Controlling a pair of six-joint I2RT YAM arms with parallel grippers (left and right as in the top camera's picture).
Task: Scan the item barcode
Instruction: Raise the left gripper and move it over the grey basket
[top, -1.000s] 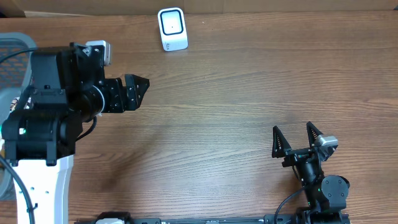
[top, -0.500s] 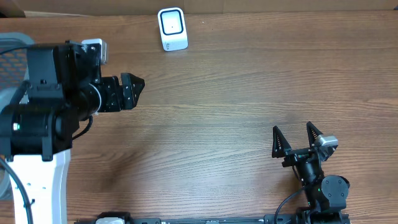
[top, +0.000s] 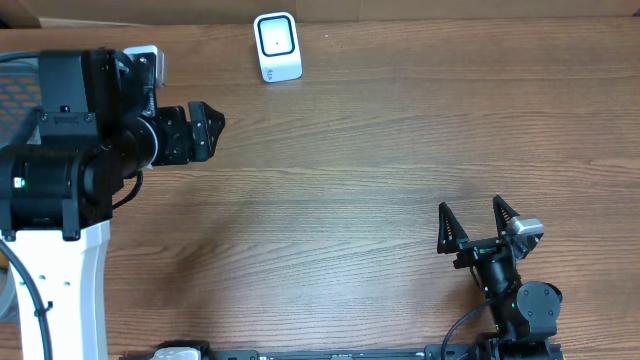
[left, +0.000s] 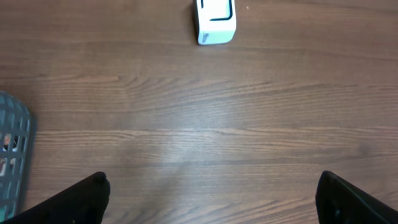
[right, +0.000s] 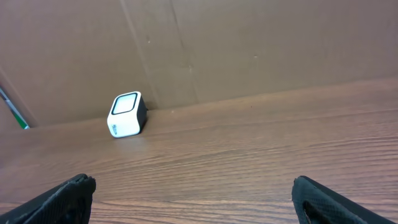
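Note:
The white barcode scanner (top: 277, 46) stands at the far edge of the wooden table, its dark-rimmed window facing up; it also shows in the left wrist view (left: 216, 18) and the right wrist view (right: 127, 114). The item with the barcode is out of view. My left gripper (top: 215, 132) hovers at the left, a little nearer than the scanner and left of it, open and empty (left: 211, 199). My right gripper (top: 470, 205) hovers near the front right, open, with only bare wood between its fingers (right: 193, 196).
A grey mesh basket (top: 15, 85) sits at the table's left edge, partly under the left arm, and its corner shows in the left wrist view (left: 12, 155). A brown cardboard wall (right: 249, 50) runs behind the scanner.
The left arm has drawn back to the left and toward the far edge, its gripper staying open. The right arm has not moved.

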